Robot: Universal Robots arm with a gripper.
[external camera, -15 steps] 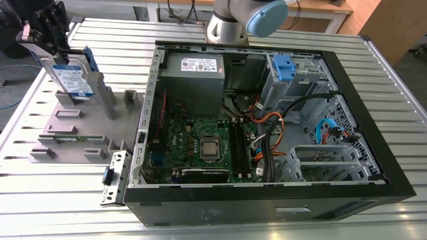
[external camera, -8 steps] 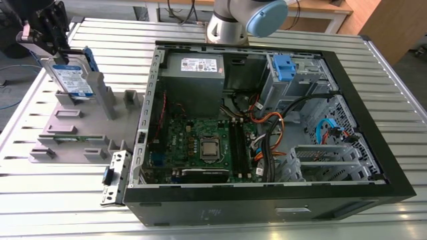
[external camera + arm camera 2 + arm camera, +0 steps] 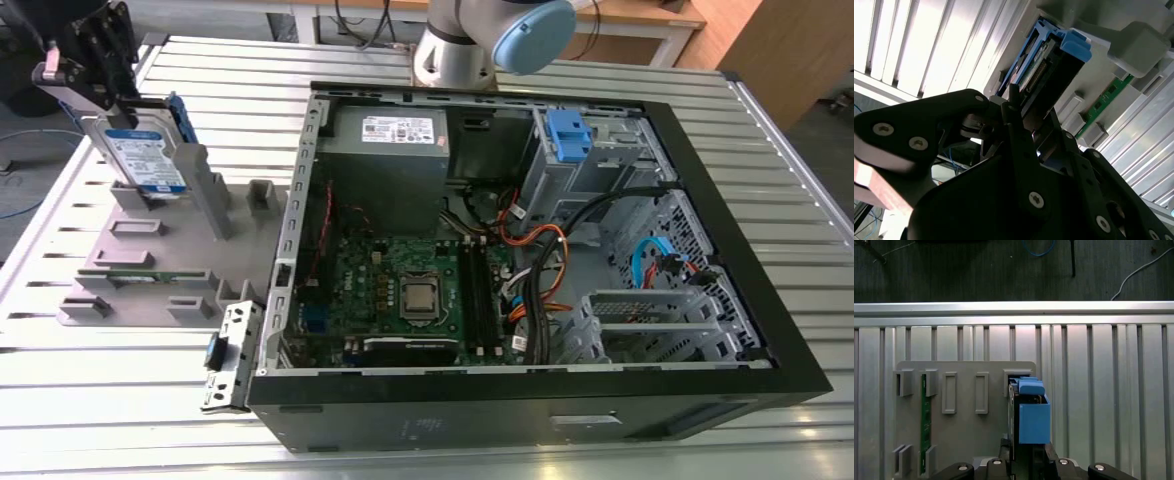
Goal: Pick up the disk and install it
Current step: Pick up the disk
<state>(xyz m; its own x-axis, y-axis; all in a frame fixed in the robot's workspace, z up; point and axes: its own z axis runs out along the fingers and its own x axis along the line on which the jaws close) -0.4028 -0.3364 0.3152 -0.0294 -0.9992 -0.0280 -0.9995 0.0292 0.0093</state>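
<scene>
Standing on edge at the exterior view's left, the disk [image 3: 144,162] shows its blue-and-white label, and its lower end sits among the posts of a grey holder plate [image 3: 147,255]. The black gripper [image 3: 128,114] pinches the disk's upper end between its fingers. Just right of the plate, on the ribbed metal table [image 3: 801,180], lies an open black computer case [image 3: 534,415], holding a green motherboard [image 3: 400,290], then a blue latch [image 3: 567,135] farther right.

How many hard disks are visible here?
1. The silver-grey rectangular disk with blue plastic rails stands upright in the grey plastic holder at the exterior view's left, with the black gripper at its top. Others may be hidden inside the open black computer case.
</scene>
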